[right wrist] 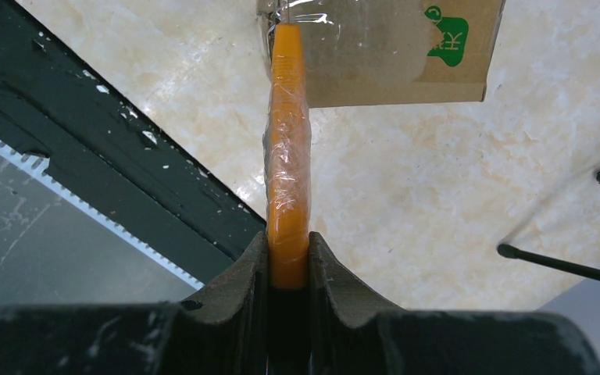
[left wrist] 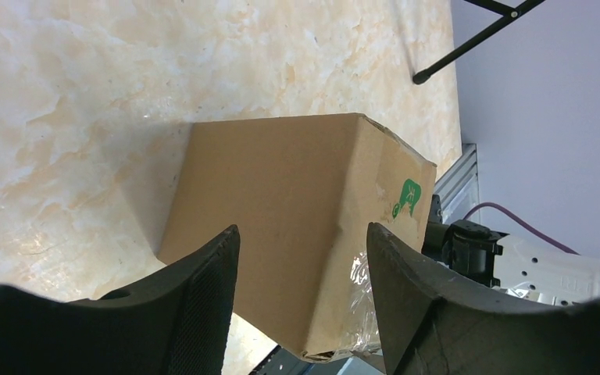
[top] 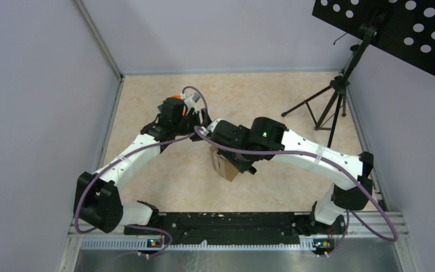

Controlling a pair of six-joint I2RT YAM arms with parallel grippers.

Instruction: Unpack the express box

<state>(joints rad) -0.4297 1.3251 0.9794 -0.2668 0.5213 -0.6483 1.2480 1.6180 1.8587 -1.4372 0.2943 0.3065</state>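
Observation:
The express box [top: 224, 165], a small brown carton with a green mark and a clear tape seam, lies on the marbled table below the two wrists. In the left wrist view the box [left wrist: 297, 203] lies just past my left gripper [left wrist: 303, 234], whose jaws stand wide apart and empty, not touching it. My left gripper [top: 204, 123] sits just behind the box. My right gripper [right wrist: 288, 242] is shut on a flat orange tool [right wrist: 287, 148] wrapped in clear film. Its tip reaches the taped edge of the box [right wrist: 383, 55]. My right gripper [top: 243, 164] is at the box's right side.
A black tripod stand [top: 331, 105] with a perforated black panel [top: 396, 28] stands at the back right; one leg shows in the right wrist view [right wrist: 562, 262]. A black rail [top: 232, 224] runs along the near edge. Grey walls close the left, back and right.

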